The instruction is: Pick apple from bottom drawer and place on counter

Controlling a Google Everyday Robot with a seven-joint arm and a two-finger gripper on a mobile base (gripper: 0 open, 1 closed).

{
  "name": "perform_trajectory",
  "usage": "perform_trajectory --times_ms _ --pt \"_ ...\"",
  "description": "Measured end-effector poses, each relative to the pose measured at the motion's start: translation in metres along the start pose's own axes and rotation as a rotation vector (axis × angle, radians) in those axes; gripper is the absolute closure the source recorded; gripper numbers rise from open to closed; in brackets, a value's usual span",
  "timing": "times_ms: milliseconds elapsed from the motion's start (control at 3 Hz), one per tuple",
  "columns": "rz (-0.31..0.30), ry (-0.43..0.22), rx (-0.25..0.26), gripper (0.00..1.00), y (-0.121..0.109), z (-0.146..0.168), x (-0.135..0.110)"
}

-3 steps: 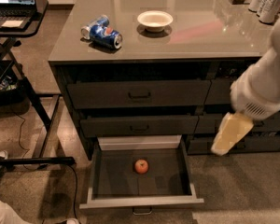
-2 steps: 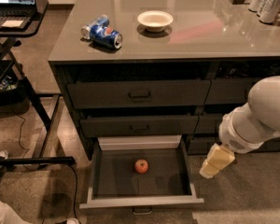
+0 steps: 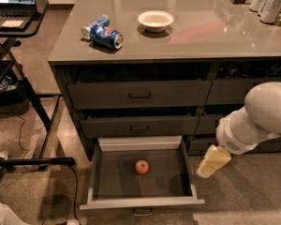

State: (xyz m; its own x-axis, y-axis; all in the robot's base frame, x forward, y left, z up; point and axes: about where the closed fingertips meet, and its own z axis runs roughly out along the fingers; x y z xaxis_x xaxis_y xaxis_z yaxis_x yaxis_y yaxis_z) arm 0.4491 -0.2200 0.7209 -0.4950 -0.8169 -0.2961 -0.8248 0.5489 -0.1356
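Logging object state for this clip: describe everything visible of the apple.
The apple is small, round, red with a yellowish patch, looking whole. It sits alone on the dark floor of the open bottom drawer, near its middle, touching nothing else. The pincer hangs outside the drawer's right wall, apart from it.
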Motion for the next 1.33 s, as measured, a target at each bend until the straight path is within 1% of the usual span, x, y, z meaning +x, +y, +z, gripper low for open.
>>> perform_trajectory --times_ms 333,667,1000,1333 --pt "0.007 -0.068 -0.077 0.00 -0.004 0.069 -0.002" --pt "0.004 -0.177 -0.156 0.00 0.000 0.142 -0.009" --pt "-0.002 -0.347 -0.181 0.00 0.007 0.202 -0.019" --pt "-0.021 -0.362 -0.235 0.00 0.029 0.237 -0.010"
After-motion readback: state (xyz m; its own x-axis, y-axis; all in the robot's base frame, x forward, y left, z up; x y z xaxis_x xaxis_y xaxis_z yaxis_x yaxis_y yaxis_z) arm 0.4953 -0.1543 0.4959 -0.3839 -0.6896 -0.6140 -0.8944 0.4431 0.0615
